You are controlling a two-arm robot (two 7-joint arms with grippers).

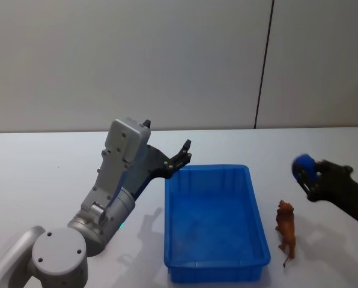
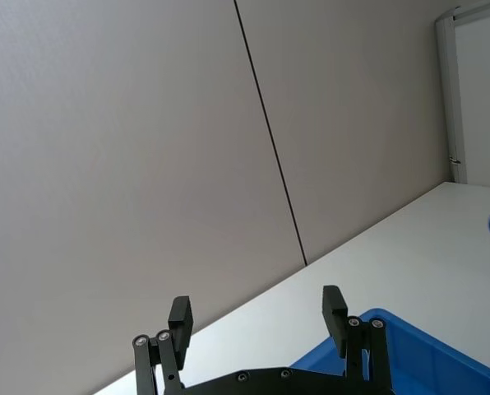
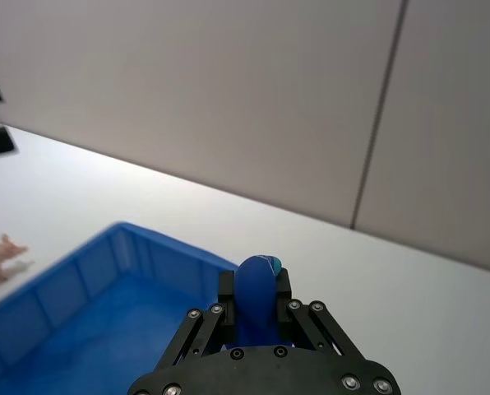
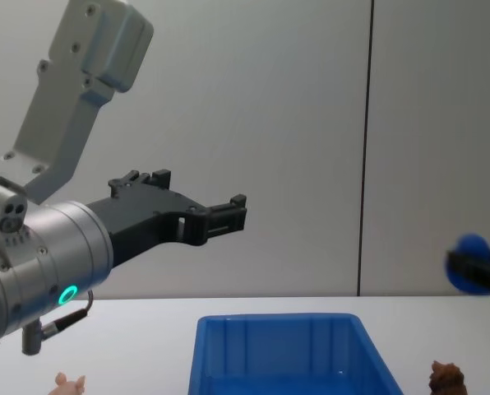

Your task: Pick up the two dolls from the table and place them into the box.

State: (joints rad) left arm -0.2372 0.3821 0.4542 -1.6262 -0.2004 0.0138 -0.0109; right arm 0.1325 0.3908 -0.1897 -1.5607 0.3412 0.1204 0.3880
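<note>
The table [image 1: 41, 162] is viewed from above by the head camera, the box [image 1: 215, 273] toward six o'clock. The chest camera is set low, facing the wall [image 4: 270, 99]. The wrist cameras are aimed close along the left gripper [image 2: 257, 304] and right gripper [image 3: 255, 284]; the box is shared by all views

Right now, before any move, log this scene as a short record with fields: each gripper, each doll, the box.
left gripper: raised above the table, near the far left corner of the box; jaws open, nothing between them
right gripper: in the air to the right of the box; jaws shut on a small blue object
pink doll: on the table, left of the box, outside it
brown doll: standing on the table, right of the box, outside it
box: on the table, no doll inside
</note>
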